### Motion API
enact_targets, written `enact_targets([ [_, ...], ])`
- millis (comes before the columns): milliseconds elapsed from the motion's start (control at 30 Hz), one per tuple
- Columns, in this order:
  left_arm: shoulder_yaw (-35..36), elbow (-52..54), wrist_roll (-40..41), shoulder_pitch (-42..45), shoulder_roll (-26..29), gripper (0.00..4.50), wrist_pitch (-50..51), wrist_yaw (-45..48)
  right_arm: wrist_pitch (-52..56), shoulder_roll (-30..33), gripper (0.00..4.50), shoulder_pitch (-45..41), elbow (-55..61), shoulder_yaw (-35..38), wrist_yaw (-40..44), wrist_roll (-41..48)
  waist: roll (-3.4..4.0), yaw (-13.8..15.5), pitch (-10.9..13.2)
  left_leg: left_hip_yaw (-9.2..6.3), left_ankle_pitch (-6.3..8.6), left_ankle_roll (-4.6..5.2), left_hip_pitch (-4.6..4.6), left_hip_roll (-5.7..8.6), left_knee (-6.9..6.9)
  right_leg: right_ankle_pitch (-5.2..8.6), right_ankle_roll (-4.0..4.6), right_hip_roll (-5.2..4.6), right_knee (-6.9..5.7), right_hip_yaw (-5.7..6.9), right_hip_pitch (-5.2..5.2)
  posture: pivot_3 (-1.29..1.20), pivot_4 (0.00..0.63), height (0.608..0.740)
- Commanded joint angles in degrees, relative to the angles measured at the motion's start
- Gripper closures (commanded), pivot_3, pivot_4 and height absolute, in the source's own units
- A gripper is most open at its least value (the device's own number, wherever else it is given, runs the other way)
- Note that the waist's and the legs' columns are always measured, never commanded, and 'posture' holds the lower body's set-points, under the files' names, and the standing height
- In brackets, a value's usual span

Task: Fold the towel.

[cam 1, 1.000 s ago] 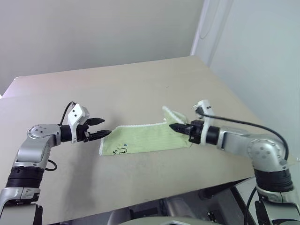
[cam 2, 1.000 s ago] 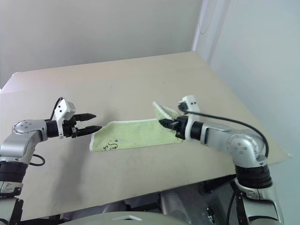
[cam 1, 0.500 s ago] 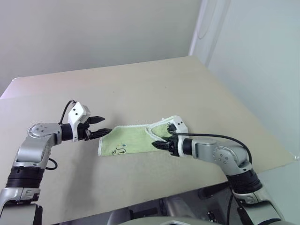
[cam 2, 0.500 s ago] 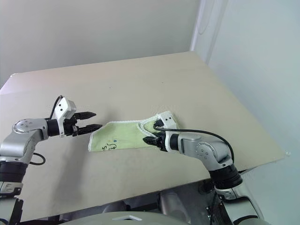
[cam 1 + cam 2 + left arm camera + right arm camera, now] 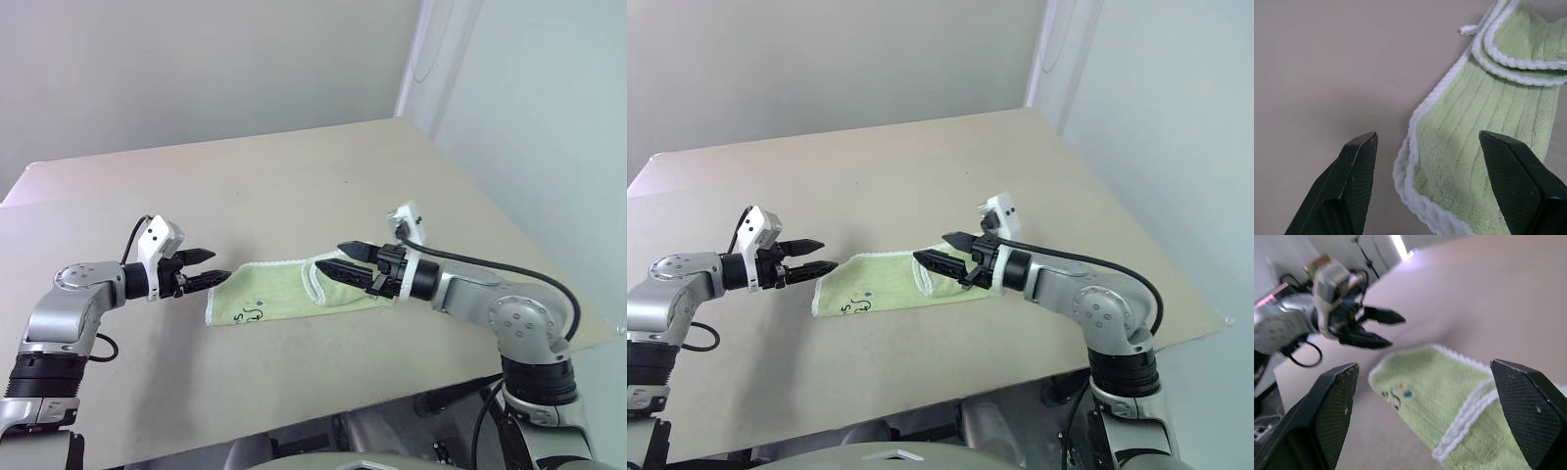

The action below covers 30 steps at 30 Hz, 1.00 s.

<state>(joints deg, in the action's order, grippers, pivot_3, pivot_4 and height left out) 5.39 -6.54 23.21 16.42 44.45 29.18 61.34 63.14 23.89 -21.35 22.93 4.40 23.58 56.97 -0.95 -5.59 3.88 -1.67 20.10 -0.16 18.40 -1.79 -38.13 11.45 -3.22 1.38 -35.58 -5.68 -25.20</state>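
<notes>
towel (image 5: 294, 290): centre frame on the table, right end folded over onto itself
marking: dark scribble plus blue dot near its left end, unreadable
left gripper (image 5: 206, 267): spread, empty, at towel's left corner
right gripper (image 5: 345, 258): spread, empty, above the fold
table (image 5: 245, 186): plain beige
room: pale walls

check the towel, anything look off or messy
A little. The towel lies flat on the table, but its right end is folded over only partway, and the folded edge sits askew. No damage shows.
</notes>
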Motion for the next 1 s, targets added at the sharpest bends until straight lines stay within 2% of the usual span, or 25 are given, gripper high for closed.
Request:
enact_targets([
  [33,2.2,2.0,2.0,0.4,0.5,1.02,2.3,-0.6,-5.9,-0.8,0.01,-1.1,-3.5,-1.6,-0.8,-6.5,-0.02,-0.1,0.0,0.00,0.00,0.00,-0.01,0.00,0.00,0.00,0.00,0.00,-0.02,0.00,0.00,0.00,0.000,0.712],
  [100,3.4,2.4,4.0,0.9,0.3,1.02,5.7,-1.4,-11.5,-2.1,0.01,-0.7,-8.2,-4.9,-0.7,-13.1,-0.06,-0.2,0.0,0.01,0.00,0.00,-0.06,0.00,0.00,0.00,0.01,0.02,-0.08,-0.01,0.00,0.00,0.000,0.712],
  [233,4.3,3.2,6.4,1.3,1.6,1.02,13.7,-2.9,-25.6,-2.0,0.01,0.1,-16.3,-16.3,1.3,-29.6,-0.06,-0.4,0.0,0.00,0.00,0.00,-0.05,0.00,0.00,0.00,0.00,0.02,-0.14,-0.01,-0.03,0.00,0.000,0.712],
  [367,3.9,4.8,7.6,0.3,3.6,1.02,20.9,-4.1,-32.4,-1.3,0.01,2.3,-20.5,-25.8,3.2,-40.6,-0.07,-0.4,0.0,-0.01,0.00,-0.01,-0.03,0.00,0.00,0.00,-0.01,0.03,-0.18,-0.01,-0.08,0.00,0.000,0.712],
  [467,0.4,6.7,7.2,-1.2,5.9,1.02,27.0,-4.2,-35.6,-1.0,0.01,3.5,-22.2,-28.6,3.5,-46.0,-0.13,-0.6,-0.1,0.00,0.00,-0.01,-0.02,0.00,0.00,0.00,-0.03,0.02,-0.19,-0.02,-0.10,0.00,0.000,0.712],
  [533,-0.8,6.4,7.5,-0.3,6.2,1.02,31.1,-5.2,-35.7,-1.8,0.01,2.8,-23.0,-26.3,2.7,-46.6,-0.17,-0.6,-0.1,0.00,0.00,-0.01,-0.07,0.00,0.00,0.01,-0.01,0.02,-0.23,-0.03,-0.06,0.00,0.000,0.712],
  [767,2.2,-3.7,11.4,5.6,4.3,1.02,42.4,-6.9,-31.3,-4.7,0.01,1.7,-17.9,-19.4,3.3,-43.0,-0.29,-0.5,-0.1,-0.13,-0.13,-0.22,-0.15,0.06,-0.11,0.03,0.03,0.04,-0.51,-0.01,-0.03,0.00,0.000,0.712],
  [1000,-0.3,-6.7,12.1,6.6,0.8,1.02,45.5,-7.5,-27.2,-4.5,0.01,3.9,-6.5,-14.7,9.6,-34.4,-0.28,-0.4,-0.1,-0.16,-0.13,-0.23,-0.09,0.06,-0.08,0.00,0.01,0.04,-0.52,0.00,-0.07,0.00,0.000,0.712],
])
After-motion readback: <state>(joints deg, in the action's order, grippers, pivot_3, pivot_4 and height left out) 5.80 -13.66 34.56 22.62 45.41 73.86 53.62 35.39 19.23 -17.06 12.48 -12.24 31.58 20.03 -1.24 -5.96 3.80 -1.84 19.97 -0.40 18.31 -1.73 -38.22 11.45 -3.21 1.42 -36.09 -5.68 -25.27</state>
